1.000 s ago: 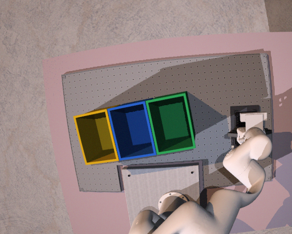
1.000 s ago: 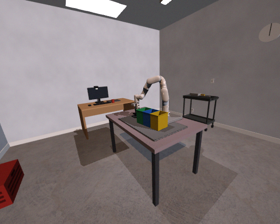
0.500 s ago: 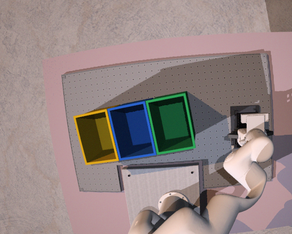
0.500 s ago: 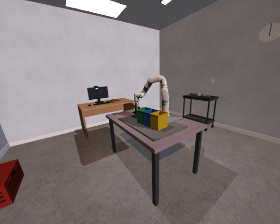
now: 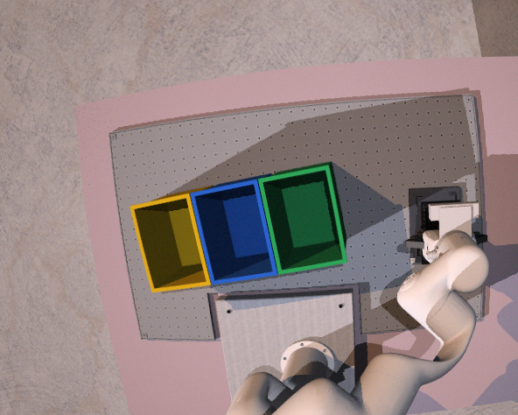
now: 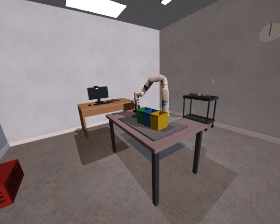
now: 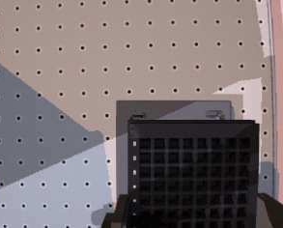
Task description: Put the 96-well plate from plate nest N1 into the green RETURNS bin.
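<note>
Gripping the black 96-well plate [image 7: 194, 174] across its sides, the gripper [image 7: 192, 213] is closed on it, fingers spread wide by the plate's width; only dark finger parts [image 7: 274, 210] show at the bottom corners of the wrist view. Plate sits above the dark plate nest [image 7: 134, 110], whose far edge and two small clips show just beyond the plate's far rim. Whether plate and nest touch, cannot tell.

Top view: nest [image 5: 429, 193] lies at the right end of the perforated grey board [image 5: 295, 134], arm's wrist over it. Three bins stand upright in a touching row mid-board: yellow bin [image 5: 139, 241] left, blue bin [image 5: 201, 232] middle, green bin [image 5: 339, 214] right, nearest the nest but apart from it. Board rests on a pink table [image 5: 98, 200].
</note>
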You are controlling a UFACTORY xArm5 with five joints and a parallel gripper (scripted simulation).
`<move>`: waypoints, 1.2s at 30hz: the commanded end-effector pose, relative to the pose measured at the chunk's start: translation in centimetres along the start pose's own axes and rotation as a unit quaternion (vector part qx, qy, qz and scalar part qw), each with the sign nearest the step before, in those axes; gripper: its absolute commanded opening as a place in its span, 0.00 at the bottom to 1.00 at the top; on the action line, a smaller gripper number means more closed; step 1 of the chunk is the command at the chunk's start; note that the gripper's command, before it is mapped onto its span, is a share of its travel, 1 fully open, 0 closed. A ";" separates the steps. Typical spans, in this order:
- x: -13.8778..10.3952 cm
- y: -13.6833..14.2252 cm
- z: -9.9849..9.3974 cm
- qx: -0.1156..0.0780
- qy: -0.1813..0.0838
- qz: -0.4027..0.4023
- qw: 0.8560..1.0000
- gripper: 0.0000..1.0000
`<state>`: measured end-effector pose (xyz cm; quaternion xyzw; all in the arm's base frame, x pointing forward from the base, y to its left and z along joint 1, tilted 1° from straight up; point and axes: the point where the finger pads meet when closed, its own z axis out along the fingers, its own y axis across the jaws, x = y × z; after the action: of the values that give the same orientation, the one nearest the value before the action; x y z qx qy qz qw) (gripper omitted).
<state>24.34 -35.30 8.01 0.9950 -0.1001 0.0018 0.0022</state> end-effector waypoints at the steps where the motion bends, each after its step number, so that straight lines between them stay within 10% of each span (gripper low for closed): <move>1: 0.1 0.1 -1.0 -0.001 0.001 0.000 1.000 0.00; 36: 0.0 0.1 -6.2 -0.001 0.001 0.000 1.000 0.00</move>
<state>24.25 -35.32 13.34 0.9950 -0.1001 0.0018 0.0022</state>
